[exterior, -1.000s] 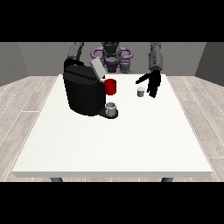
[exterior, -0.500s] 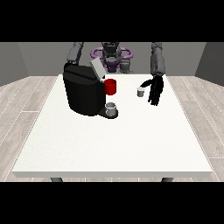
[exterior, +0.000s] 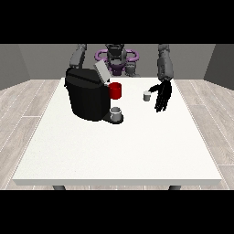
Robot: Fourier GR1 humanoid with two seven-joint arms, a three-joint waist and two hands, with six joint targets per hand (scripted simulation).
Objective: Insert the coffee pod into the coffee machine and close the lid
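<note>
A black coffee machine (exterior: 87, 97) stands on the left part of the white table (exterior: 119, 146), its grey lid (exterior: 101, 71) tilted up. Its front carries a red part (exterior: 115, 90), with a grey cup (exterior: 116, 113) on the base below. The small white coffee pod (exterior: 146, 96) stands upright on the table to the machine's right. The hand at the view's right (exterior: 162, 97) hangs just right of the pod, fingers straight and pointing down, apart from it. The arm at the view's left disappears behind the machine; its hand is hidden.
The robot's torso (exterior: 116, 57) stands behind the table's far edge. Bare white tabletop stretches from the machine and pod to the near edge (exterior: 119, 182).
The hand at the view's right has swung rightward and lowered, its fingers still pointing down. The pod and machine have not moved.
</note>
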